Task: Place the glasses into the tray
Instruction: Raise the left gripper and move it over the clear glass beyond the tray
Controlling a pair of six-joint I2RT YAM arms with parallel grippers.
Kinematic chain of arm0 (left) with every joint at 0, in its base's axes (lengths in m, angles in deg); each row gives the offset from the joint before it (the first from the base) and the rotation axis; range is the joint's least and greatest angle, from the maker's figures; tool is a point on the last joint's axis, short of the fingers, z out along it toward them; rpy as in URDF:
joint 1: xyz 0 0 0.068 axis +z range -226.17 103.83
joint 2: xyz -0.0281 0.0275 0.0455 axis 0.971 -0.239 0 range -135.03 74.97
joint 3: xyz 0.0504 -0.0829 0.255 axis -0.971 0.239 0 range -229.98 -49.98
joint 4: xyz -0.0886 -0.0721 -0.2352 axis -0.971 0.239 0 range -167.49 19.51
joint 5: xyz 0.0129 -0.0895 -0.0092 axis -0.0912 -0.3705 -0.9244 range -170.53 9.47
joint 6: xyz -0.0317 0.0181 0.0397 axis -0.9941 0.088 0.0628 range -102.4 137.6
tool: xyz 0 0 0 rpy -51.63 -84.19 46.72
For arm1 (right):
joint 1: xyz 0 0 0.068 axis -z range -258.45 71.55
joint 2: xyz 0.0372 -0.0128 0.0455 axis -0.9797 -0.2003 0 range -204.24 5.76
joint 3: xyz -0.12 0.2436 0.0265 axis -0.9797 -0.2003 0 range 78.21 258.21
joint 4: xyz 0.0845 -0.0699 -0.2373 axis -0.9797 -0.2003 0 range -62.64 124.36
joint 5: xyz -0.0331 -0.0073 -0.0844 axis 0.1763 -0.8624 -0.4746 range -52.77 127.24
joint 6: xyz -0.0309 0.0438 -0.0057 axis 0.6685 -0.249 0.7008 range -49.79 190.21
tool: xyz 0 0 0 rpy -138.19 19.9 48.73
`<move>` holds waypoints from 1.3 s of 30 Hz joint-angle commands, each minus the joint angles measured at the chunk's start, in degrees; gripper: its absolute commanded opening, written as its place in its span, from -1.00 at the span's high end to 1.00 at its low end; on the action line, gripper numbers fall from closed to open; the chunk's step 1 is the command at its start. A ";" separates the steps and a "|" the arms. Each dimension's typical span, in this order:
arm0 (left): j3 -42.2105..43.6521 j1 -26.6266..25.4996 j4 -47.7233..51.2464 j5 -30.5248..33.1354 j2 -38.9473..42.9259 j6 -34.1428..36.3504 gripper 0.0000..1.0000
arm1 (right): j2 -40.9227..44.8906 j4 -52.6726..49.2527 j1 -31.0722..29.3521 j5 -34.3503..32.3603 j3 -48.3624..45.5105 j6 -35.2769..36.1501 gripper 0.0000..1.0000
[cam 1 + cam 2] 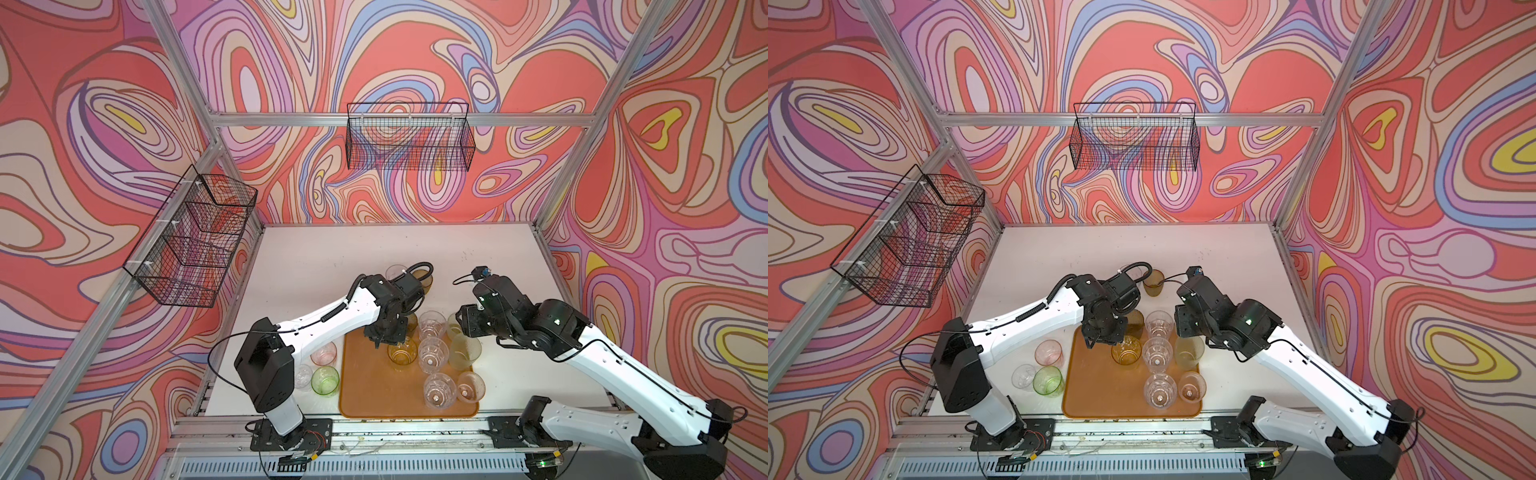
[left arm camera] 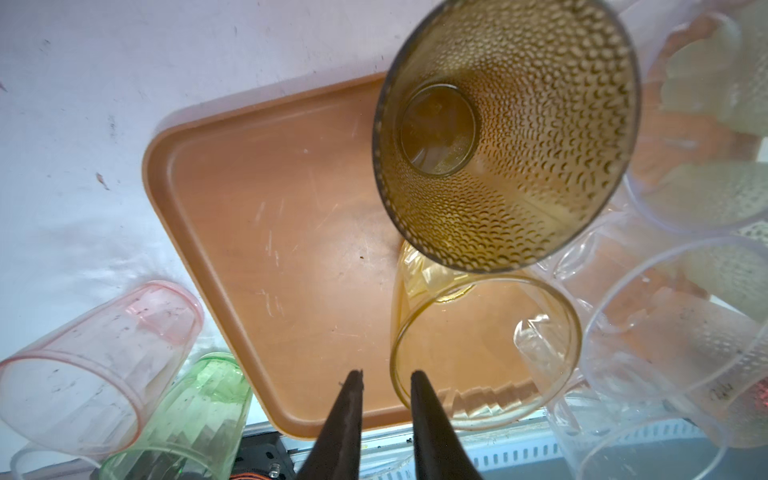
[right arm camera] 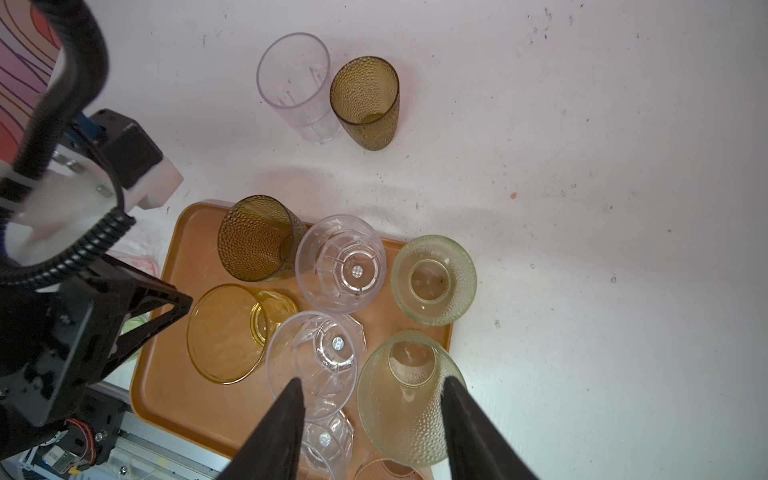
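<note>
Eight glasses (image 1: pixel 433 354) on the tray (image 1: pixel 365 382) at lower centre; three on the table (image 1: pixel 332 257) left of it, two above it. Fingers of the left gripper (image 2: pixel 386 376) slightly apart and empty beside the amber glass (image 2: pixel 482 345); those of the right gripper (image 3: pixel 374 380) wide apart over a pale green glass (image 3: pixel 409 407)

The tray (image 1: pixel 365 390) is bare on its left side and open from above; close-set tumblers (image 1: pixel 432 353) fill its right side. 3 more, a pink tumbler (image 1: pixel 324 353), a green tumbler (image 1: pixel 325 381) and a clear tumbler (image 1: pixel 302 376), crowd the table (image 1: pixel 332 253) just left of it. The far table lies mostly open.
</note>
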 commanded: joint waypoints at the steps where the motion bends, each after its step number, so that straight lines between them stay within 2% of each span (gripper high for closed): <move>1: -2.03 -0.01 4.16 1.53 1.34 1.29 0.49 | 0.13 0.06 0.18 -0.47 1.32 0.45 -0.09; 11: -9.85 1.53 5.99 -0.38 0.80 5.05 0.44 | -3.46 -4.51 0.13 1.62 6.36 2.77 -0.10; 14: -11.52 2.63 6.92 0.82 1.01 6.38 0.41 | -4.68 -6.31 0.16 2.07 8.79 3.77 -0.11; 21: -13.47 7.35 6.89 0.16 1.16 9.39 0.39 | -4.86 -6.66 0.14 2.42 10.08 3.46 -0.12; 39: -22.48 17.37 8.06 -0.08 -4.85 16.97 0.36 | -6.00 -8.59 0.11 2.37 10.44 1.64 -0.20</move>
